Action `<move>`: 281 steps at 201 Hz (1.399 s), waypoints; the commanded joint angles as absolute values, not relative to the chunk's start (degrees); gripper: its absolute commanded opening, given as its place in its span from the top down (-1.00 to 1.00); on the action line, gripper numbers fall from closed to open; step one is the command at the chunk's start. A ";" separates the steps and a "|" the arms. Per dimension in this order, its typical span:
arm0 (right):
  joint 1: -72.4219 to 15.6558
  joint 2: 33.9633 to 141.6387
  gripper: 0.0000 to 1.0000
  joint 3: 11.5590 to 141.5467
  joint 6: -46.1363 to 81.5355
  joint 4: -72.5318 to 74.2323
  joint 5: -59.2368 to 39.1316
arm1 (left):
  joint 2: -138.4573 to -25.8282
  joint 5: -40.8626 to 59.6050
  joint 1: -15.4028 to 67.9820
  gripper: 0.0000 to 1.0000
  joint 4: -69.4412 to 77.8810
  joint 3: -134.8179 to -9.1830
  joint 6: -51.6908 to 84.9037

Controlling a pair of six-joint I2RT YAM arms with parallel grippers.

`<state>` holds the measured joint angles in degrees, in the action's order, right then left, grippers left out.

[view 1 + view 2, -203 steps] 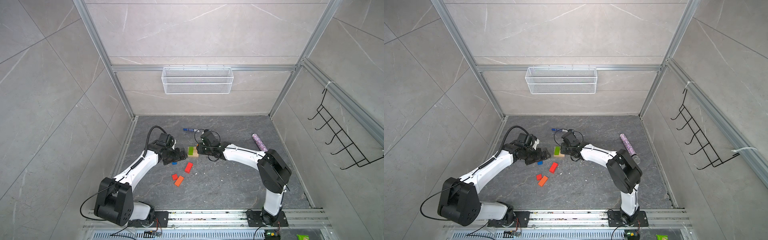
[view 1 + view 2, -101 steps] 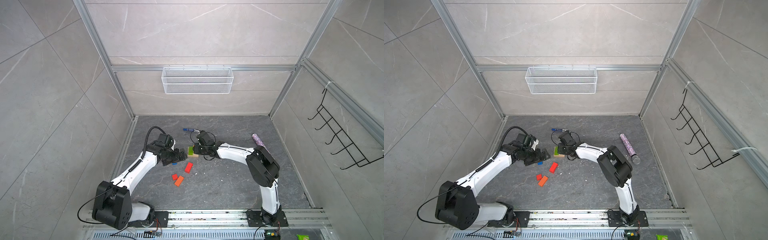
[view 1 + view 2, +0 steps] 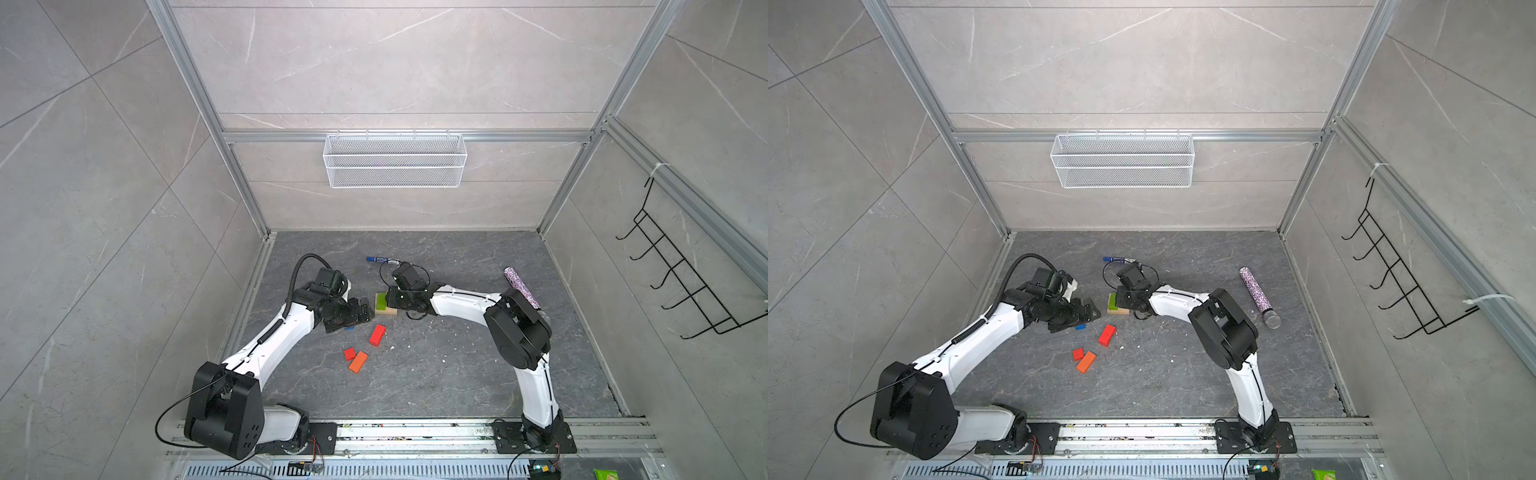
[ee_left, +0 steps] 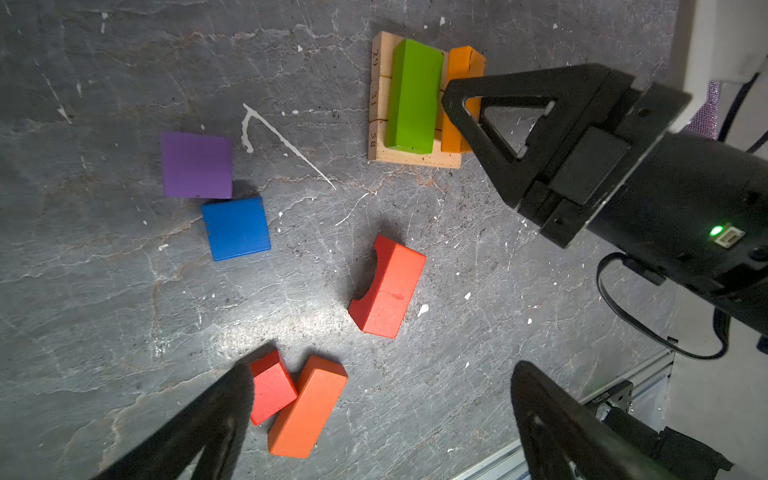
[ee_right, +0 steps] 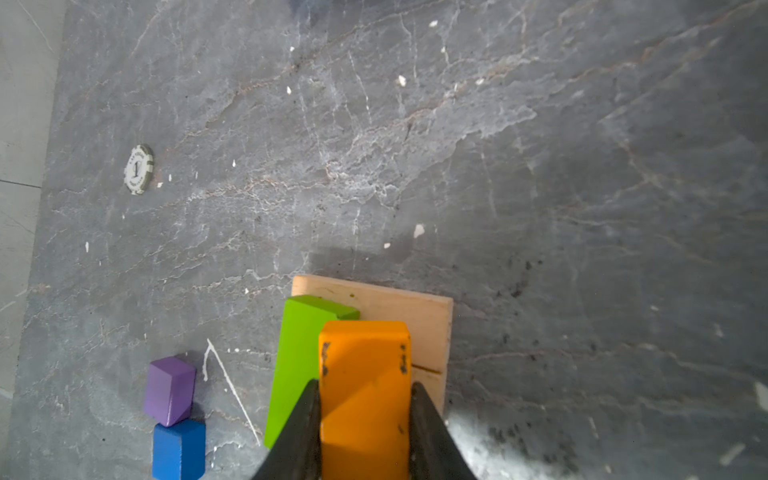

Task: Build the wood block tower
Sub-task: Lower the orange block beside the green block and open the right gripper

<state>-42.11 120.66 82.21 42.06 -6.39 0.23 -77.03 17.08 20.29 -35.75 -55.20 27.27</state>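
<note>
Since the tower [image 3: 384, 303], near the middle of the grey stone tabletop [image 3: 436, 374], is only a tan wooden base [image 4: 411, 158] bearing a green wooden oblong [image 4: 413, 95], the right pincer [image 5: 365, 384] grips an orange wooden oblong [image 4: 463, 62] beside the green, likely to seat it. The left pincer [image 4: 380, 370] gapes empty over a loose red brick [image 4: 388, 291], blue cube [image 4: 237, 228] and purple cube [image 4: 197, 166], none in the way.

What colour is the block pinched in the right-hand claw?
Orange. The right gripper is shut on the orange block; clearest in the right wrist view.
</note>
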 commanded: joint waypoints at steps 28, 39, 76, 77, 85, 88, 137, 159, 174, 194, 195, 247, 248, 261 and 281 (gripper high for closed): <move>-41.77 121.72 0.98 83.76 42.61 -6.39 0.51 | -76.38 18.46 20.14 -0.96 -36.22 -55.44 26.24; -41.75 121.73 0.97 83.74 42.66 -6.38 0.38 | -76.47 18.46 20.13 -0.95 -36.23 -55.50 26.19; -41.75 121.29 0.96 82.55 42.99 -5.89 0.61 | -76.82 18.45 20.13 -0.95 -36.21 -55.55 26.19; -41.75 121.29 0.96 82.54 42.99 -5.84 0.57 | -76.82 18.46 20.13 -0.95 -36.21 -55.59 26.19; -41.75 121.29 0.95 82.58 43.07 -5.89 0.38 | -76.86 18.43 20.15 -0.95 -36.21 -55.60 26.18; -41.77 121.29 0.95 82.51 43.07 -5.89 0.31 | -76.82 18.39 20.11 -0.95 -36.22 -55.56 26.19; -41.76 121.46 0.89 82.44 43.25 -6.02 0.08 | -76.99 18.54 20.13 -0.94 -36.22 -55.68 26.02; -41.75 121.38 0.87 82.36 43.24 -6.18 0.17 | -76.83 18.52 20.13 -0.94 -36.34 -55.73 26.02; -41.75 121.30 0.86 82.30 43.37 -6.24 0.07 | -76.82 18.51 20.13 -0.94 -36.39 -55.84 26.01; -41.75 121.03 0.85 82.01 43.33 -6.12 0.01 | -76.90 18.53 20.13 -0.94 -36.32 -55.89 26.02; -41.79 120.98 0.86 81.96 43.33 -6.05 0.01 | -76.90 18.54 20.13 -0.94 -36.35 -55.85 26.02; -41.75 120.50 0.85 81.27 43.57 -6.06 -0.05 | -77.17 18.55 20.13 -0.94 -36.20 -55.65 25.94; -41.75 120.50 0.85 81.28 43.54 -6.06 -0.03 | -77.17 18.55 20.13 -0.94 -36.21 -55.68 25.93; -41.75 120.37 0.85 80.93 43.64 -5.81 -0.15 | -77.17 18.55 20.17 -0.93 -36.26 -55.64 25.93; -41.75 120.15 0.84 80.51 43.68 -5.63 -0.03 | -77.16 18.53 20.09 -0.93 -36.24 -55.67 25.84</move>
